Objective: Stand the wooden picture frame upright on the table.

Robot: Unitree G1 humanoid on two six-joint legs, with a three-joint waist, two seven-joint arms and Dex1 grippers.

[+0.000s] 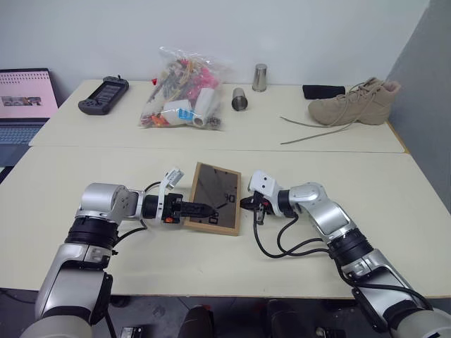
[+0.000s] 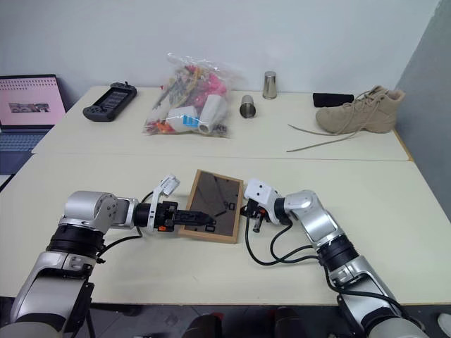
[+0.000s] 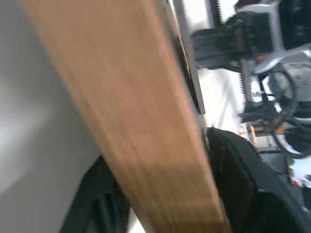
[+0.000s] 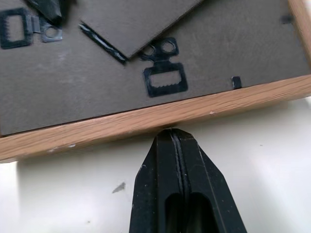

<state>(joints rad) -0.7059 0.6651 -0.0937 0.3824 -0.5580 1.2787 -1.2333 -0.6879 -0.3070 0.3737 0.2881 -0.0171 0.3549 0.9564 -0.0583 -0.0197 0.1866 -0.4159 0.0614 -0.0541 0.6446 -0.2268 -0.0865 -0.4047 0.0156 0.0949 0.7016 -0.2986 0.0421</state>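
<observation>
An indoor robotics test room or lab, plainly furnished. Two pale cream tables (image 1: 84, 176) stand pushed together against a bare white wall (image 1: 211, 28). The objects spread along the far table look like an assortment of test props: a clear plastic bag (image 1: 184, 90) stuffed with mixed small items, two metal cups (image 1: 240, 98), a tan lace-up boot (image 1: 356, 103), a black handheld game console (image 1: 103, 94) and a small black folded item (image 1: 323, 91). An open laptop (image 1: 21, 105) with a lit screen sits at the left edge.
</observation>
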